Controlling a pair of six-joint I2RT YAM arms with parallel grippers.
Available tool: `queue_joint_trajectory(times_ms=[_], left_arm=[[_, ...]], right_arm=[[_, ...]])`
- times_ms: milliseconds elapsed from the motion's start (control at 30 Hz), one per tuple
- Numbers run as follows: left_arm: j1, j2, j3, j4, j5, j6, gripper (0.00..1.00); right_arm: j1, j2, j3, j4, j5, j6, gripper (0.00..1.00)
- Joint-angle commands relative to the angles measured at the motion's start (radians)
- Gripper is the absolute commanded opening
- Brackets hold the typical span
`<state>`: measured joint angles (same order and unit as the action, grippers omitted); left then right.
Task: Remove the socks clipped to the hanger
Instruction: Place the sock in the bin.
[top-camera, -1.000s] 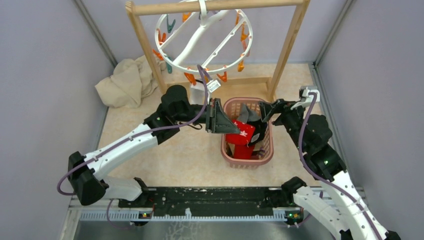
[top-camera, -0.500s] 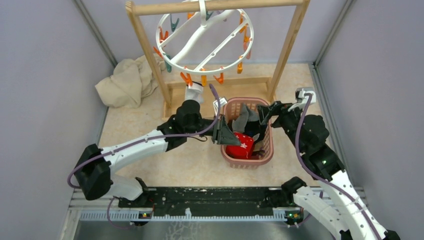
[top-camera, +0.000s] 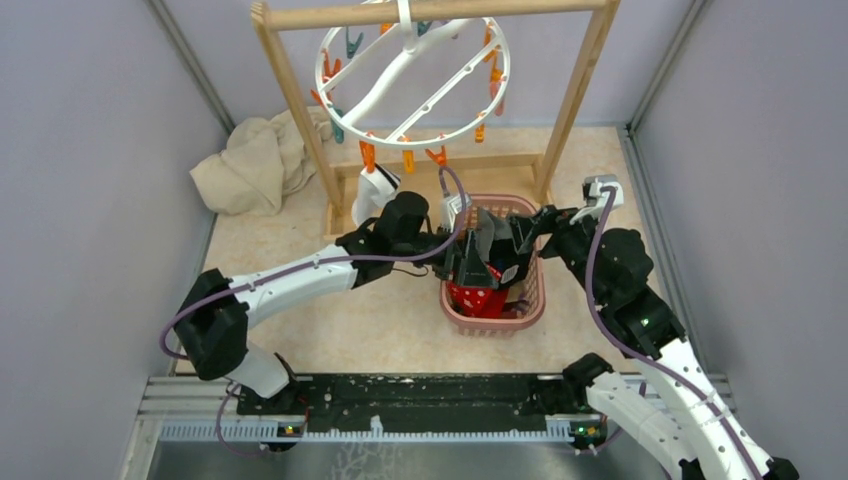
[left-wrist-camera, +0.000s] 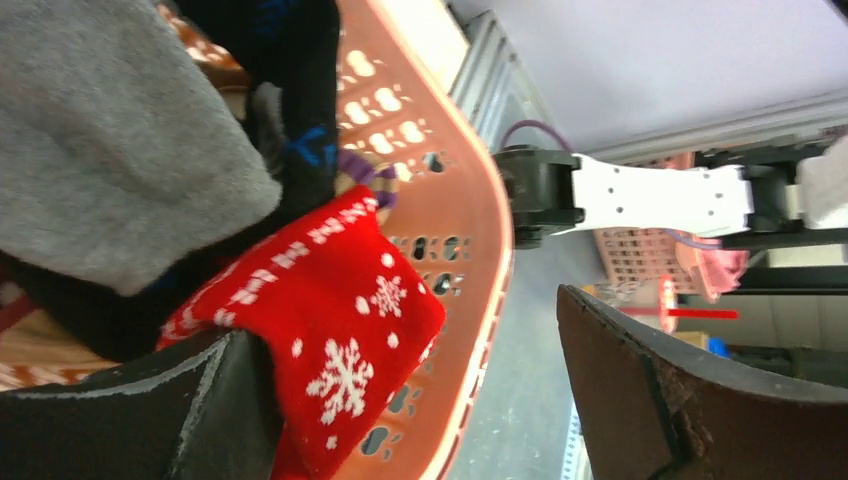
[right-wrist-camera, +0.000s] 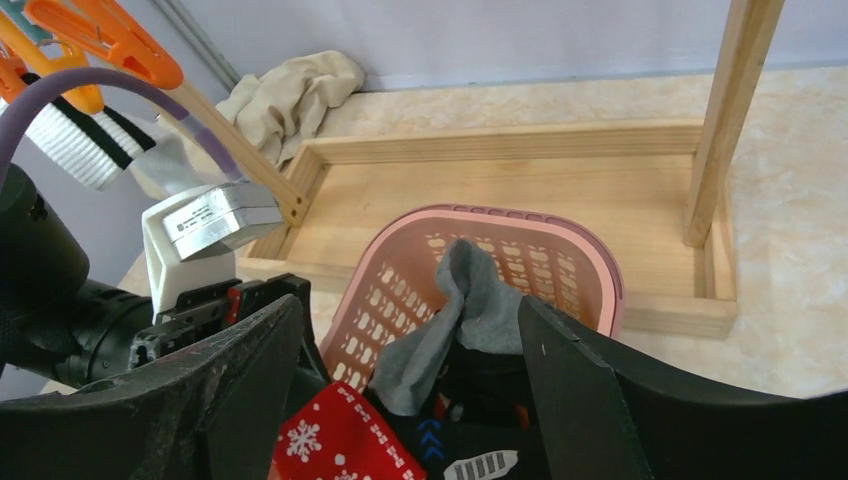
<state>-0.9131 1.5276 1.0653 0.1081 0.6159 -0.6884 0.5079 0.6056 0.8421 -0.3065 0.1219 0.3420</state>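
Observation:
The white ring hanger (top-camera: 400, 70) hangs from the wooden rack, its orange and teal clips dangling. One white sock (top-camera: 371, 190) stays clipped at its near left and shows black stripes (right-wrist-camera: 78, 142) in the right wrist view. My left gripper (top-camera: 470, 264) is open over the pink basket (top-camera: 536, 300). The red snowflake sock (left-wrist-camera: 340, 340) lies loose against its left finger (left-wrist-camera: 120, 420). A grey sock (right-wrist-camera: 462, 308) and black socks (left-wrist-camera: 290, 100) also lie in the basket. My right gripper (right-wrist-camera: 410, 400) stands open above the basket's right side, holding nothing.
The wooden rack (top-camera: 300, 100) has a base frame (right-wrist-camera: 500, 190) just behind the basket. A crumpled beige cloth (top-camera: 250, 165) lies at the back left by the wall. Grey walls close in both sides.
My left arm has lowered over the basket with the red sock and opened, leaving the sock in the basket. The hanger has rocked slightly. The right arm has barely moved.

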Motion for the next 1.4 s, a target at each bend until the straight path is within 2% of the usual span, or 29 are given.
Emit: queue_joint_trajectory(times_ms=[0,167,400,567,767,933,1167,1367], left_arm=[[-0.020,0.017,0.103,-0.327,-0.208,0.168,0.99],[-0.036,-0.003,0.161,-0.421,-0.312,0.210,0.99],[-0.128,-0.003,0.293,-0.561,-0.466,0.278,0.99],[-0.207,-0.022,0.361,-0.597,-0.555,0.349,0.99],[-0.311,-0.035,0.451,-0.719,-0.767,0.422,0.99],[-0.362,-0.093,0.425,-0.727,-0.878,0.440,0.99],[-0.366,-0.348,0.223,-0.497,-0.899,0.460,0.99],[-0.366,-0.497,0.126,-0.446,-0.958,0.478,0.99]], right_arm=[[-0.005,-0.003,-0.001,0.043,-0.021,0.007,0.79],[-0.005,0.000,-0.006,0.053,-0.028,0.010,0.79],[-0.005,0.011,0.001,0.061,-0.039,0.015,0.79],[-0.005,0.011,0.005,0.061,-0.039,0.014,0.80],[-0.005,0.013,0.008,0.061,-0.040,0.015,0.80],[-0.005,0.027,0.008,0.077,-0.053,0.015,0.80],[-0.005,0.050,0.014,0.095,-0.070,0.009,0.81],[-0.004,0.058,0.016,0.108,-0.087,0.001,0.82]])
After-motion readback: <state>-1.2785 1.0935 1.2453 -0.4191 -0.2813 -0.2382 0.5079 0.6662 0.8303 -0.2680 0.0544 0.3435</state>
